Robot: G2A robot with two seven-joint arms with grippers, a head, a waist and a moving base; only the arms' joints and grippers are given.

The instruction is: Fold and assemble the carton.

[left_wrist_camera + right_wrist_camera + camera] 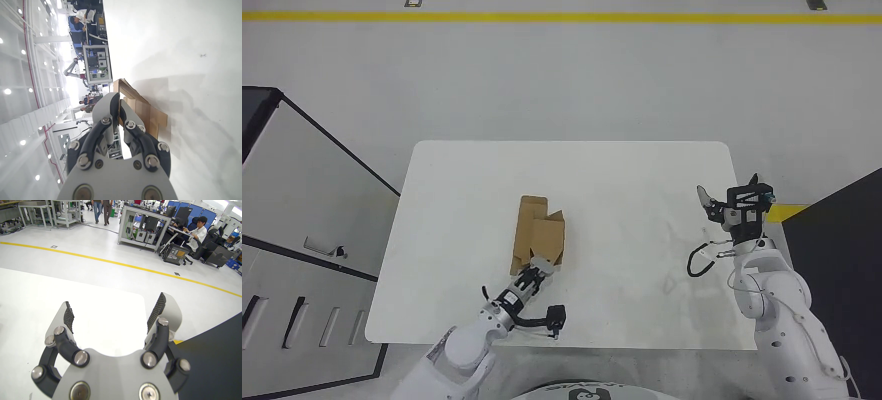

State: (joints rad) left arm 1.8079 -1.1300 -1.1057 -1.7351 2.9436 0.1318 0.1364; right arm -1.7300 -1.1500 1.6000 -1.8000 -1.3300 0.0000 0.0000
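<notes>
A brown cardboard carton (537, 232) lies near the middle of the white table (642, 180), partly raised with one flap standing up. My left gripper (533, 272) sits at the carton's near edge and is shut on a thin cardboard flap. In the left wrist view the carton (143, 109) stretches away from the left gripper (119, 106), whose dark pads pinch the flap's edge. My right gripper (712, 200) hangs over the table's right side, far from the carton. The right gripper (113, 311) is open with nothing between its ribbed pads.
A black panel (842, 240) stands just past the table's right edge, close to the right arm. A grey cabinet (292, 230) stands left of the table. A yellow line (562, 17) runs across the floor beyond the far edge.
</notes>
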